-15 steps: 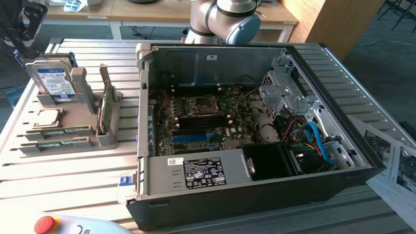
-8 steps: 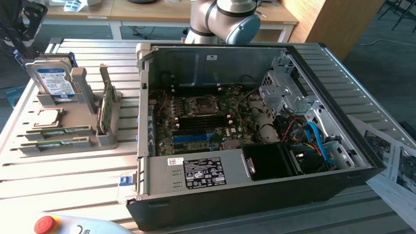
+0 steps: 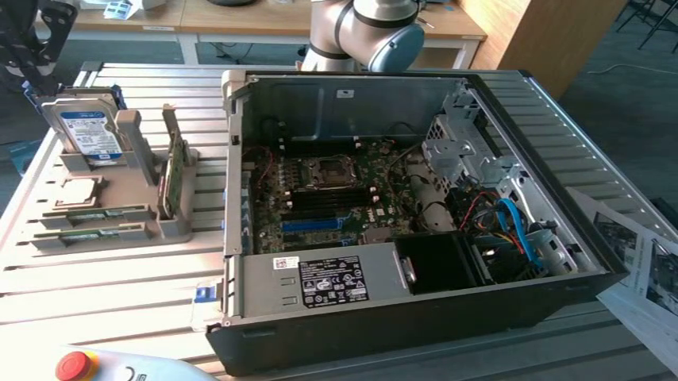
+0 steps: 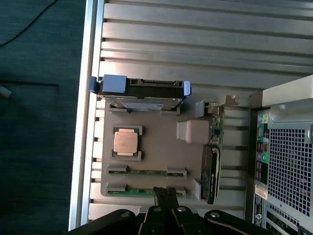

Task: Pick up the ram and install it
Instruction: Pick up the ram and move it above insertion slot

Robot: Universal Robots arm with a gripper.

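Above the tray point(image 4: 161, 152) on the table point(image 4: 195, 49), the gripper point(image 4: 166, 196) hangs closed and empty, lined up over the ram point(image 4: 128, 190) lying flat, lengthwise parallel to a second stick point(image 4: 146, 171).

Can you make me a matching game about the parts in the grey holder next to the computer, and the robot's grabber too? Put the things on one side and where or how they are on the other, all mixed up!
Things
1. grey hard drive with a blue-and-white label
2. square silver processor chip
3. slim green ram stick nearest the tool
4. black tool

Place or state
a. shut, tips well above a ram stick
b. standing on edge in the grey plastic holder
c. lying flat between the hard drive and the ram sticks
d. resting in a slot at the holder's edge

Pairs: 1-b, 2-c, 3-d, 4-a
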